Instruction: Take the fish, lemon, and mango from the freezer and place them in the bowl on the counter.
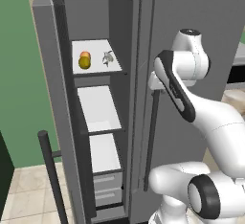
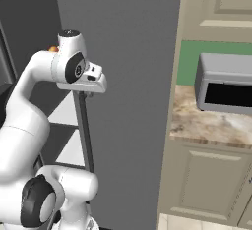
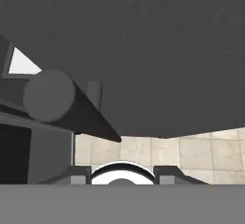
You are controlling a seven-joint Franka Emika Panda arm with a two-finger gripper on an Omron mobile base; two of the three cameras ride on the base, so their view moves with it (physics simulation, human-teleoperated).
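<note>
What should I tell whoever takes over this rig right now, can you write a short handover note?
End effector: open, holding nothing, pointing down beside the fridge's dark bar handle.
Freezer: door open. Lemon, mango just behind it, and fish all lie on the top white shelf.
Counter: carries the microwave.
Done: freezer opened.
Left: grasp each of the three items and carry it to the bowl on the counter.

The narrow grey freezer compartment stands open; on its top white shelf an orange-red mango touches a yellow-olive lemon, the silvery fish nearby.
</note>
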